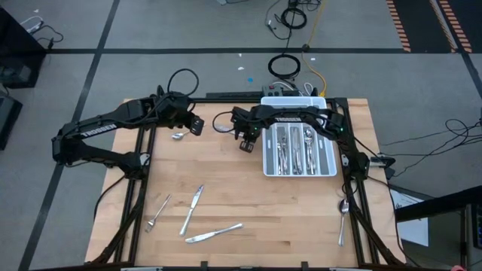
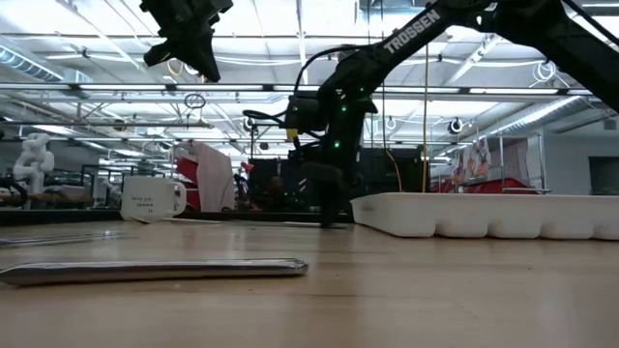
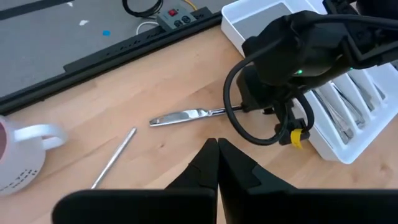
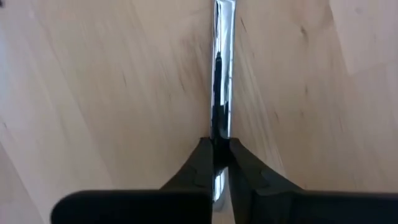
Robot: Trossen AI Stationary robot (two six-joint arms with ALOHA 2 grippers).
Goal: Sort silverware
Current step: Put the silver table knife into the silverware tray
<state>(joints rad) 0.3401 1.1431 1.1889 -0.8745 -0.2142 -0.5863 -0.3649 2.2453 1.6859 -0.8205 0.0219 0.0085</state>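
Right hand (image 4: 216,155) is down at the wooden surface (image 1: 241,203), fingers clamped on the handle of a table knife (image 3: 186,116) lying flat just beside the white tray (image 1: 331,169). Left hand (image 3: 216,155) hangs above the surface, fingers pressed together, holding nothing.

The bench (image 1: 248,203) middle lies open; the white tray (image 1: 300,172) blocks the back right corner, 3 pieces (image 1: 192,209) crowd the front left.

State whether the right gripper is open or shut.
Shut: the right gripper pinches a table knife lying flat on the table.
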